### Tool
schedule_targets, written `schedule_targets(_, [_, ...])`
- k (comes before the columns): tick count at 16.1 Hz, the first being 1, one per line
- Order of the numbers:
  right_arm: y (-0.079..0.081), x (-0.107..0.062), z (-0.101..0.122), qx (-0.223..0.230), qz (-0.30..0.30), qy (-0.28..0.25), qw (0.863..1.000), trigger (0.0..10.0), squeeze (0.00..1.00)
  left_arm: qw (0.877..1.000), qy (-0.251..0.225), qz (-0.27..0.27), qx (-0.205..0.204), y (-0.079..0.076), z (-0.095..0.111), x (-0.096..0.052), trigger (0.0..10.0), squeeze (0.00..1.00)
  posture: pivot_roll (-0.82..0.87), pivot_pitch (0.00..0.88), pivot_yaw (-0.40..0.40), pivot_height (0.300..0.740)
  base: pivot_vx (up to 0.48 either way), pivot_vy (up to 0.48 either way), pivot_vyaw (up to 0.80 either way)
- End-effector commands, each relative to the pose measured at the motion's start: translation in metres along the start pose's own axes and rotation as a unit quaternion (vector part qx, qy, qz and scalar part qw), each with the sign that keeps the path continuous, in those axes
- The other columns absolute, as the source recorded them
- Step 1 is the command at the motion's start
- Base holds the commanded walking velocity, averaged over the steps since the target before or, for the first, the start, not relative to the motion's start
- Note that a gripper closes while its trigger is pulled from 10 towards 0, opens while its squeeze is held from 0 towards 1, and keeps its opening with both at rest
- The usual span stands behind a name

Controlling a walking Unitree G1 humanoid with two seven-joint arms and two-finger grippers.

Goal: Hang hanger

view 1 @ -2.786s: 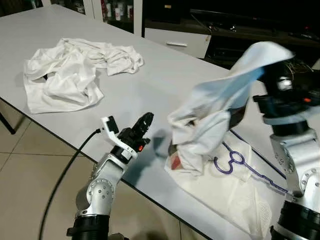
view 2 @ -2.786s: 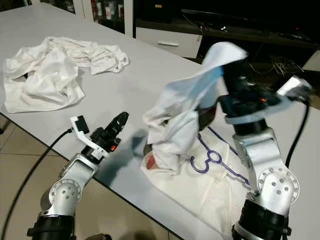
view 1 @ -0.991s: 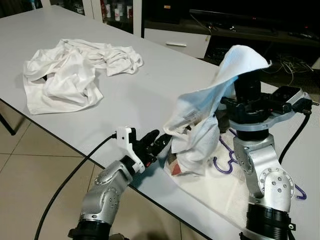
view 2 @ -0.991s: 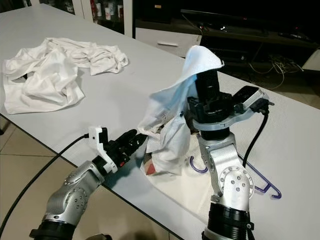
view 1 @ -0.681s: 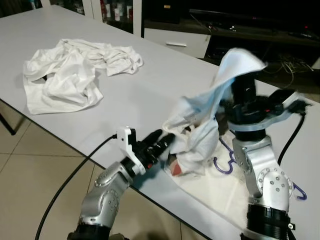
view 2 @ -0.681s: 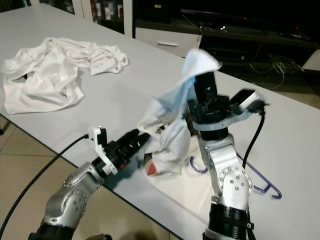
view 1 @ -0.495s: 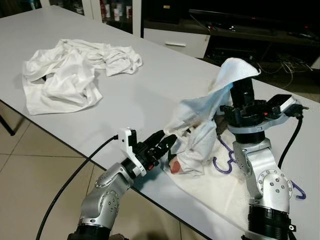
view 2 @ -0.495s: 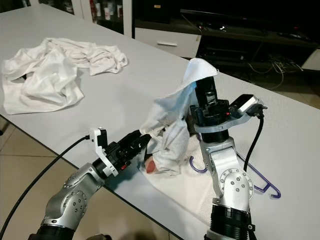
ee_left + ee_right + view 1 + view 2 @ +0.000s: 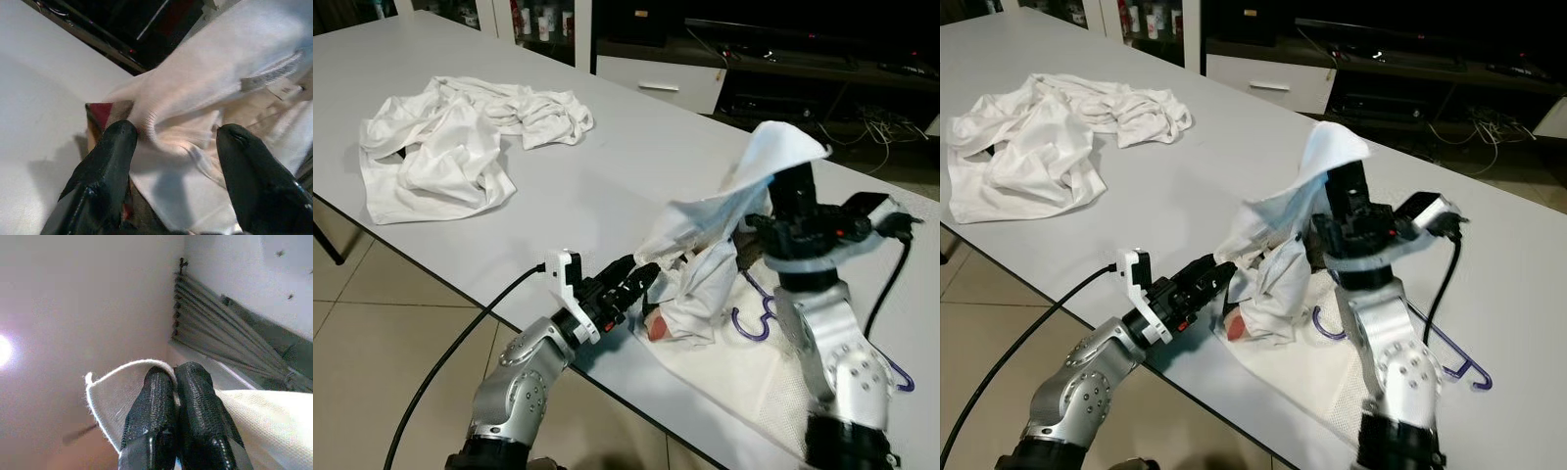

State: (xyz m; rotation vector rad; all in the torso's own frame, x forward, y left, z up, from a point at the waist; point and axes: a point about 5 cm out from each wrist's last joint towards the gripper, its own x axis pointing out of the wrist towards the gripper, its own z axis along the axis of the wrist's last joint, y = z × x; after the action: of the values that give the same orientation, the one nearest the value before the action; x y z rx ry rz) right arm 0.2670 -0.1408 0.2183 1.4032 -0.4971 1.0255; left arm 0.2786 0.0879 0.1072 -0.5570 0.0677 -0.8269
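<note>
Two white garments are on the grey table (image 9: pixel 607 166): a crumpled heap (image 9: pixel 450 142) at the far left, well apart from the arms, and a white shirt (image 9: pixel 705 264) near the front edge. The right gripper (image 9: pixel 168 377) points upward with its fingers pressed together on a fold of the shirt, lifting it into a peak above the table while the rest drapes down to the surface. The left gripper (image 9: pixel 636 282) reaches in low from the table edge; in its wrist view the two black fingers (image 9: pixel 115 147) stand apart on either side of a bunched hem of the shirt, holding nothing. A reddish patch (image 9: pixel 654 326) shows under the cloth just beside them. The purple hanger (image 9: pixel 1400 338) lies flat on the table beside the right arm, its hook (image 9: pixel 749 323) resting on the spread part of the shirt.
</note>
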Motion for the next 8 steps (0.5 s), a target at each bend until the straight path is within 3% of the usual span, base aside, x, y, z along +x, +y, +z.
schedule_targets(1, [0.007, 0.002, -0.001, 0.004, 0.017, 0.007, 1.0, 0.0, 0.0, 1.0, 0.004, 0.005, 0.005, 0.0, 0.0, 0.003, 10.0, 0.0, 0.05, 0.059, -0.063, 0.74, 0.0, 0.0, 0.0])
schedule_targets(8, [0.009, -0.002, -0.005, 0.021, 0.019, 0.026, 0.999, 0.0, 0.0, 0.998, 0.014, 0.049, 0.027, 0.011, -0.001, 0.004, 10.0, 0.0, 0.05, 0.055, -0.062, 0.74, 0.0, 0.0, 0.0])
